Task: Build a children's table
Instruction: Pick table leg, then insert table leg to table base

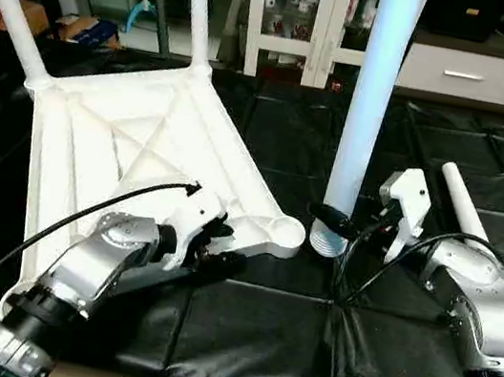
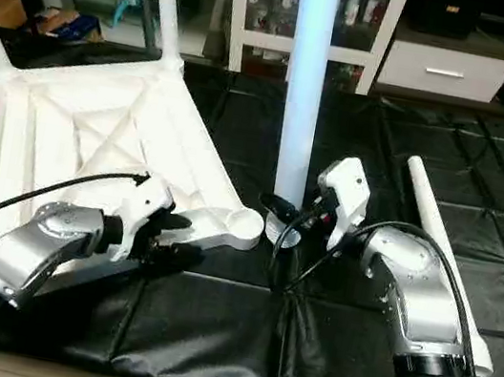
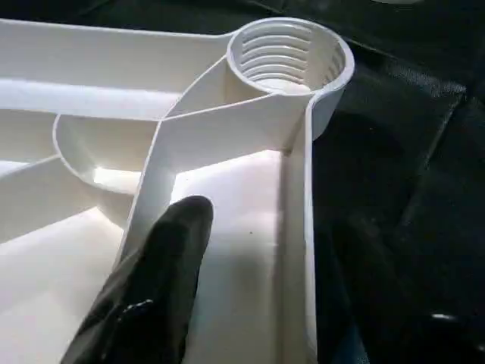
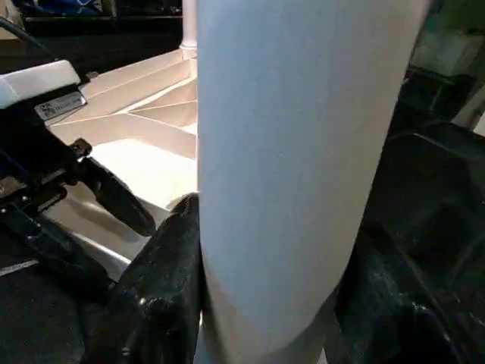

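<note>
Two sets of jaws: right gripper (image 1: 335,224) clasps the upright leg (image 1: 373,102), left gripper (image 1: 223,245) straddles the tabletop (image 1: 143,146) edge, unclenched

You see a white ribbed tabletop (image 1: 143,146), white legs (image 1: 374,93), a black quilted mat (image 1: 255,344), silver forearms (image 2: 418,294) and black fingers (image 3: 151,296)
</note>
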Tool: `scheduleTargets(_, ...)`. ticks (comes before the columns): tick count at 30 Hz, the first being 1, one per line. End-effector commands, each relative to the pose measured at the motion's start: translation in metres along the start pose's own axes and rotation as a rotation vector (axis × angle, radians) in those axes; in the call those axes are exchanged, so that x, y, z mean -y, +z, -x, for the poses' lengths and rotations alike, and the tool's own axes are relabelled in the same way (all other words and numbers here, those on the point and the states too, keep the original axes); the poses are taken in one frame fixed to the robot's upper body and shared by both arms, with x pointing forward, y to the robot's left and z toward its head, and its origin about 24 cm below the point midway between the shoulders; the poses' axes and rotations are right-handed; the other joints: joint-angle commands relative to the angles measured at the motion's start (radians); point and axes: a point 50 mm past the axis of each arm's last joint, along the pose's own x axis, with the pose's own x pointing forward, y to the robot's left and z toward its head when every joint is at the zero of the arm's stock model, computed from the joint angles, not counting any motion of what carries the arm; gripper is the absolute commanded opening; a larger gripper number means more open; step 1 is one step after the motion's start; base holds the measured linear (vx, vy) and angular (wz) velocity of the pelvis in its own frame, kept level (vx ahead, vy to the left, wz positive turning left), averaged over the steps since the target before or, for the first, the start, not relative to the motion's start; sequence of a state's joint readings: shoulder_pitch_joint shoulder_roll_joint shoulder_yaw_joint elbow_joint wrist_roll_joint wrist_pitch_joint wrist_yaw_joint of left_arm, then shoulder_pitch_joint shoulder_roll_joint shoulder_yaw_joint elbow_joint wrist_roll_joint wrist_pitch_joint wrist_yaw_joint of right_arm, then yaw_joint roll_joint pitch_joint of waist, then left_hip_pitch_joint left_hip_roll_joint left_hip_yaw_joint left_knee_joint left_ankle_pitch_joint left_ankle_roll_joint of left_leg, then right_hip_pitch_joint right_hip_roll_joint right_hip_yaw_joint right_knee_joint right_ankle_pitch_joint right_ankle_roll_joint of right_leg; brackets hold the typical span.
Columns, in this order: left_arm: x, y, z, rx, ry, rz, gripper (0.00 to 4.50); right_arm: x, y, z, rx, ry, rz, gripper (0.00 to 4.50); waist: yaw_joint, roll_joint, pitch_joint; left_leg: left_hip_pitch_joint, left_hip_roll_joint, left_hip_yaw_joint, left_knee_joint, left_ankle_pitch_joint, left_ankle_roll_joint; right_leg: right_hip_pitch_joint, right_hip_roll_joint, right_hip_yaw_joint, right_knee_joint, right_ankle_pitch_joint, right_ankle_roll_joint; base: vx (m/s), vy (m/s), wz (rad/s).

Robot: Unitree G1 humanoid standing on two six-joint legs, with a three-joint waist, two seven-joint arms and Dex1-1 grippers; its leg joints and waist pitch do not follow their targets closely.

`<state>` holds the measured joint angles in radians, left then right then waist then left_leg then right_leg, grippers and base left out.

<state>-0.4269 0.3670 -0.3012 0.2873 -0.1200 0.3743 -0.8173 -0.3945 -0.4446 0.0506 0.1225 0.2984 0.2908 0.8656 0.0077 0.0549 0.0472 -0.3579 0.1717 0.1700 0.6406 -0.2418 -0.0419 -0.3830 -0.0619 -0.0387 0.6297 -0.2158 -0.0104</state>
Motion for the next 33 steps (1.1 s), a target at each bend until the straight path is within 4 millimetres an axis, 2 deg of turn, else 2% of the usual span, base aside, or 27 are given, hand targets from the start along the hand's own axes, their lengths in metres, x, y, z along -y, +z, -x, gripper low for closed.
scheduleTargets(1, 0.000, -0.004, -0.002, -0.034, -0.012, -0.003, 2.55, 0.000, 0.009, -0.003, 0.015, 0.024, 0.050, 1.84, 0.002, -0.005, -0.059, 0.004, 0.054, -0.018, -0.085, -0.067, 0.068, 0.046, -0.077, 0.044, -0.068, -0.015, -0.294, 0.000, 0.000, 0.00)
scheduleTargets(3, 0.001, -0.005, -0.002, -0.047, -0.018, -0.010, 2.48, 0.001, 0.009, -0.003, 0.016, 0.023, 0.052, 1.84, 0.001, -0.006, -0.059, 0.003, 0.055, -0.019, -0.086, -0.066, 0.066, 0.047, -0.077, 0.044, -0.067, -0.011, -0.293, 0.000, 0.000, 0.00)
scheduleTargets(4, 0.002, -0.008, -0.001, -0.070, -0.035, -0.016, 2.31, 0.001, 0.009, -0.004, 0.019, 0.022, 0.053, 1.84, 0.001, -0.004, -0.060, 0.004, 0.055, -0.019, -0.085, -0.061, 0.067, 0.046, -0.077, 0.044, -0.066, -0.004, -0.294, 0.000, 0.000, 0.00)
scheduleTargets(7, 0.005, -0.012, 0.001, -0.099, -0.067, -0.007, 2.05, 0.002, 0.010, -0.004, 0.022, 0.020, 0.054, 1.84, 0.000, -0.007, -0.059, 0.002, 0.055, -0.019, -0.086, -0.056, 0.069, 0.047, -0.078, 0.044, -0.066, 0.001, -0.296, 0.000, 0.000, 0.00)
scheduleTargets(9, 0.006, -0.013, 0.001, -0.109, -0.076, -0.003, 2.05, 0.002, 0.011, -0.004, 0.024, 0.019, 0.054, 1.84, 0.001, -0.005, -0.060, 0.002, 0.055, -0.019, -0.087, -0.055, 0.069, 0.047, -0.078, 0.044, -0.065, 0.003, -0.297, 0.000, 0.000, 0.00)
scheduleTargets(10, 0.008, -0.015, 0.003, -0.126, -0.082, 0.002, 1.82, 0.004, 0.012, -0.005, 0.031, 0.013, 0.053, 1.84, 0.000, -0.008, -0.060, 0.002, 0.056, -0.019, -0.087, -0.054, 0.070, 0.047, -0.079, 0.044, -0.064, 0.003, -0.299, 0.000, 0.000, 0.00)
scheduleTargets(12, 0.008, -0.018, 0.003, -0.140, -0.079, 0.003, 1.67, 0.005, 0.014, -0.006, 0.037, 0.010, 0.054, 1.84, -0.002, -0.008, -0.058, 0.001, 0.054, -0.019, -0.087, -0.058, 0.070, 0.047, -0.077, 0.043, -0.066, -0.006, -0.300, 0.000, 0.000, 0.00)
scheduleTargets(13, 0.009, -0.019, 0.004, -0.145, -0.076, 0.003, 1.60, 0.006, 0.015, -0.008, 0.046, 0.006, 0.054, 1.84, -0.003, -0.012, -0.058, 0.001, 0.054, -0.018, -0.088, -0.061, 0.071, 0.048, -0.079, 0.044, -0.068, -0.021, -0.297, 0.000, 0.000, 0.00)
scheduleTargets(18, 0.009, -0.020, 0.004, -0.151, -0.071, 0.003, 1.20, 0.007, 0.018, -0.010, 0.060, 0.003, 0.047, 1.84, -0.002, -0.011, -0.059, 0.001, 0.054, -0.017, -0.087, -0.039, 0.079, 0.047, -0.078, 0.045, -0.067, -0.008, -0.294, 0.000, 0.000, 0.00)
scheduleTargets(19, 0.011, -0.021, 0.003, -0.159, -0.070, -0.006, 1.13, 0.007, 0.019, -0.013, 0.067, 0.002, 0.043, 1.84, -0.002, -0.018, -0.058, 0.001, 0.054, -0.016, -0.087, -0.038, 0.082, 0.046, -0.077, 0.044, -0.068, -0.007, -0.295, 0.000, 0.000, 0.00)
scheduleTargets(20, 0.011, -0.022, 0.003, -0.161, -0.070, -0.009, 0.97, 0.007, 0.019, -0.013, 0.068, 0.002, 0.043, 1.84, -0.001, -0.013, -0.059, 0.002, 0.056, -0.018, -0.088, -0.037, 0.082, 0.046, -0.079, 0.044, -0.066, -0.010, -0.297, 0.000, 0.000, 0.00)
scheduleTargets(21, 0.012, -0.021, 0.003, -0.163, -0.072, -0.018, 0.91, 0.007, 0.020, -0.015, 0.077, -0.001, 0.031, 1.84, -0.002, -0.017, -0.058, 0.001, 0.055, -0.017, -0.088, -0.037, 0.083, 0.046, -0.077, 0.044, -0.067, -0.012, -0.296, 0.000, 0.000, 0.00)
scheduleTargets(25, 0.016, -0.022, 0.004, -0.177, -0.071, -0.054, 0.64, 0.008, 0.023, -0.023, 0.115, -0.011, -0.038, 1.84, -0.003, -0.015, -0.058, 0.001, 0.055, -0.017, -0.088, -0.029, 0.087, 0.045, -0.079, 0.045, -0.066, -0.013, -0.296, 0.000, 0.000, 0.00)
scheduleTargets(26, 0.019, -0.024, 0.005, -0.192, -0.079, -0.093, 0.49, 0.009, 0.022, -0.029, 0.136, -0.009, -0.113, 1.84, -0.003, -0.016, -0.059, 0.003, 0.056, -0.017, -0.089, -0.032, 0.087, 0.043, -0.078, 0.044, -0.066, -0.016, -0.296, 0.000, 0.000, 0.00)
scheduleTargets(27, 0.019, -0.024, 0.005, -0.192, -0.079, -0.093, 0.47, 0.009, 0.022, -0.029, 0.136, -0.009, -0.113, 1.84, -0.004, -0.016, -0.059, 0.000, 0.056, -0.018, -0.090, -0.032, 0.089, 0.046, -0.079, 0.044, -0.065, -0.015, -0.297, 0.000, 0.000, 0.00)
scheduleTargets(29, 0.024, -0.027, 0.006, -0.209, -0.100, -0.138, 0.31, 0.008, 0.017, -0.035, 0.126, 0.013, -0.158, 1.84, -0.002, -0.015, -0.059, 0.003, 0.056, -0.016, -0.089, -0.023, 0.084, 0.044, -0.079, 0.044, -0.065, -0.009, -0.296, 0.000, 0.000, 0.00)
scheduleTargets(31, 0.029, -0.029, 0.008, -0.224, -0.121, -0.185, 0.08, 0.009, 0.012, -0.039, 0.110, 0.022, -0.173, 1.84, 0.000, -0.022, -0.059, 0.002, 0.057, -0.015, -0.089, -0.007, 0.088, 0.043, -0.079, 0.044, -0.062, 0.002, -0.295, 0.000, 0.000, 0.00)
scheduleTargets(33, 0.032, -0.030, 0.009, -0.214, -0.135, -0.191, 0.03, 0.007, 0.010, -0.041, 0.108, 0.044, -0.213, 1.84, 0.001, -0.019, -0.059, 0.004, 0.056, -0.014, -0.089, -0.006, 0.087, 0.041, -0.077, 0.043, -0.062, 0.000, -0.295, 0.000, 0.000, 0.00)
